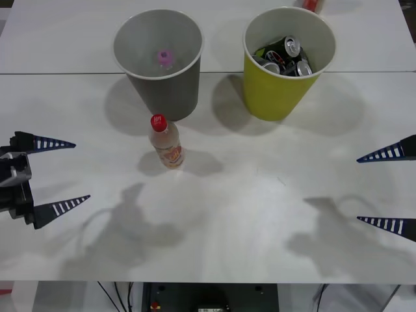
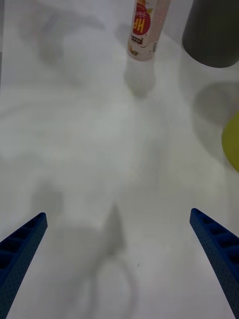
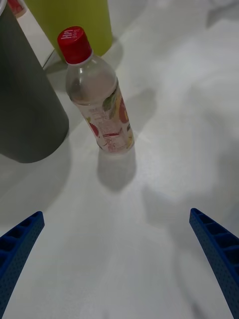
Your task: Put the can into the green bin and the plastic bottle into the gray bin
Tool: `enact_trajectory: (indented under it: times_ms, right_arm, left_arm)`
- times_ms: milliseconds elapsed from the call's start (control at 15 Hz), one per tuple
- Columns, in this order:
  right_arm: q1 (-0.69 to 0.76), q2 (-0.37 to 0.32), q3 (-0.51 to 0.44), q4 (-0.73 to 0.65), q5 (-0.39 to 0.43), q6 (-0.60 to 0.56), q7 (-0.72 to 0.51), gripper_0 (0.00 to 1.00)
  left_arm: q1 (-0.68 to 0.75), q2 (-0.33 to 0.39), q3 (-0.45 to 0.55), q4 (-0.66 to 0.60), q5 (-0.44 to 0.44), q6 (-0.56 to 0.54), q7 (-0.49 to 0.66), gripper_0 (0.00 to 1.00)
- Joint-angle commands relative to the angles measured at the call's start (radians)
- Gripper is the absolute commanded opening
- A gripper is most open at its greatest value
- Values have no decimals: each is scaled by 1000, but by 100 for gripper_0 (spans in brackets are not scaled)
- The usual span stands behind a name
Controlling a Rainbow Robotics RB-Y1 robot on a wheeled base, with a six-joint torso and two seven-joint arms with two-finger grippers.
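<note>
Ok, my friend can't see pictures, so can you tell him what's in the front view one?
A small plastic bottle with a red cap stands on a white table, just in front of the gray bin, which holds a pink-capped bottle. Beside it, the green bin holds several cans. The left gripper and right gripper are open at the table's sides.

Plastic bottle point(image 3: 97, 97): red cap reads "HP", perhaps; label shows large Korean "배"; smaller print illegible.

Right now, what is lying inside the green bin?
Several dark drink cans lie piled inside the green bin; silver tops show on some. The cans and the wall cover the bin's bottom, so anything beneath them cannot be seen.
</note>
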Motion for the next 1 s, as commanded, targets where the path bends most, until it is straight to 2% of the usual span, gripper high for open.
enact_trajectory:
  times_ms: [67,267,400,533,667,867,1000]
  right_arm:
    - [0,0,0,0,0,0,0,100]
    - [0,0,0,0,0,0,0,100]
    - [0,0,0,0,0,0,0,100]
    - [0,0,0,0,0,0,0,100]
    - [0,0,0,0,0,0,0,100]
    - [0,0,0,0,0,0,0,100]
    - [0,0,0,0,0,0,0,100]
  left_arm:
    - [0,-123,10,2,-71,20,-13,100]
    - [-1,-219,44,2,-120,12,-16,100]
    - [-26,-287,92,2,-158,-50,-1,100]
    - [-18,-315,87,0,-152,-43,12,100]
    - [-18,-318,50,-21,-187,3,56,100]
    - [-1,-330,-25,-53,-198,121,191,100]
    - [25,-341,-65,-104,-263,189,266,100]
